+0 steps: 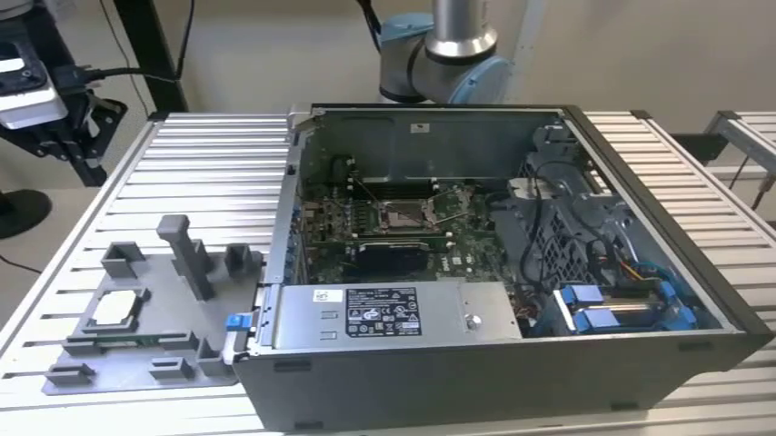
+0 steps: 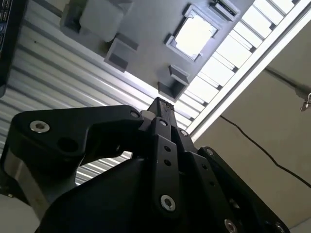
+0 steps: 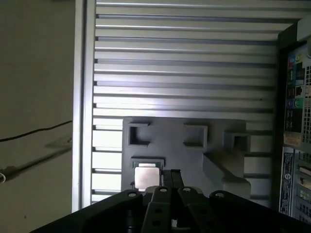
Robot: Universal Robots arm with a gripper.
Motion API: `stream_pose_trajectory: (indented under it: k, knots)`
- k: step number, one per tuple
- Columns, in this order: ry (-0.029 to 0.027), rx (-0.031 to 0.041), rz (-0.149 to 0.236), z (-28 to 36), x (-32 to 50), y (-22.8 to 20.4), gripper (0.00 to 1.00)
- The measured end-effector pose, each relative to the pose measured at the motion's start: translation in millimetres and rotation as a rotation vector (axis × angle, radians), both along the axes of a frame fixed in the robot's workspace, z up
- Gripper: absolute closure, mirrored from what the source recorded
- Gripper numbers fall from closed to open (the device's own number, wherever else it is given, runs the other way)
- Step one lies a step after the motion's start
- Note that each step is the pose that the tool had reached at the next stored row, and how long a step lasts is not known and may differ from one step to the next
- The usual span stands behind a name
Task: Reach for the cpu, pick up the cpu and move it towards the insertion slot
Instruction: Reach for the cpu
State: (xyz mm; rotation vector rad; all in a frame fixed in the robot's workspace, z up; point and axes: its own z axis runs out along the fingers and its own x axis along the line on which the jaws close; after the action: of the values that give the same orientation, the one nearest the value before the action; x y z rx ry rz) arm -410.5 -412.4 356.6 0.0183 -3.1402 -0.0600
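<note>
Exterior view: the small silver-grey square cpu (image 1: 112, 309) sits nested on the flat grey plastic fixture plate (image 1: 122, 365).
In the second wrist view, the black gripper (image 2: 163, 104) hangs clear of that plate, fingers pressed together, gripping nothing.

One robot arm (image 1: 442, 54) is standing behind one open computer case (image 1: 679, 272). One gripper (image 3: 171, 177) is showing in both wrist views. One slatted table (image 1: 206, 163) is carrying one grey plate (image 1: 122, 381). One cpu (image 1: 118, 309) is lying on that plate. One tall post (image 1: 182, 250) is rising from the plate, and three U-shaped brackets (image 3: 138, 134) are lining one of its edges in the first wrist view. Inside the case, one insertion slot (image 1: 402, 215) is sitting on one green board (image 1: 473, 254). One black module (image 1: 385, 261) is sitting just beside the slot. One long grey box (image 1: 485, 313) is lying along the front wall of the case. One black cable (image 3: 34, 132) is trailing beside the table.
</note>
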Motion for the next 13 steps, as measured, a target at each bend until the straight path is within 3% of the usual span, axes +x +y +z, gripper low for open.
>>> stream_pose_trajectory:
  k: [7, 13]
  knots:
    - [-0.0002, 0.0001, 0.0, -1.1, -13.0, -17.2, 1.0]
    - [0.0, 0.0001, 0.0, -2.1, -17.8, -25.8, 1.0]
